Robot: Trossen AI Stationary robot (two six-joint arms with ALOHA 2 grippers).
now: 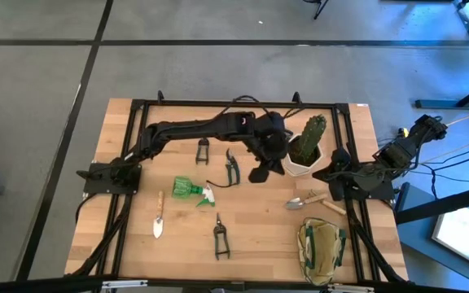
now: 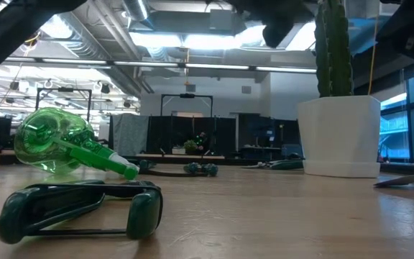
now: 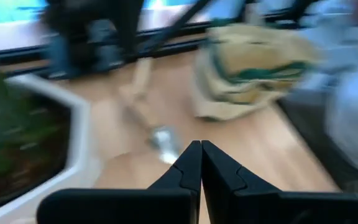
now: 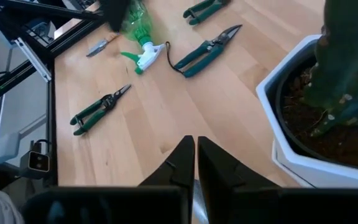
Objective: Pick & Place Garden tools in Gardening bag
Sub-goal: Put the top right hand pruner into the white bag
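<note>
Left gripper [image 1: 260, 173] hangs at frame centre in the high view, fingers pressed together on nothing, just left of the pot [image 1: 300, 165] and right of one pair of shears [image 1: 232, 168]. Right gripper [image 4: 196, 163] is likewise pressed together and empty, parked at the right table edge.

Risk, as judged: closed fingers cannot take a tool; a low sweep toward the trowel [image 1: 304, 200] could strike the pot and tip the cactus [image 1: 311, 135].

The bag [image 1: 322, 251] lies at lower right, olive-khaki, slumped, mouth unclear. The bottle [image 1: 192, 190], translucent green, lies on its side left of centre.
</note>
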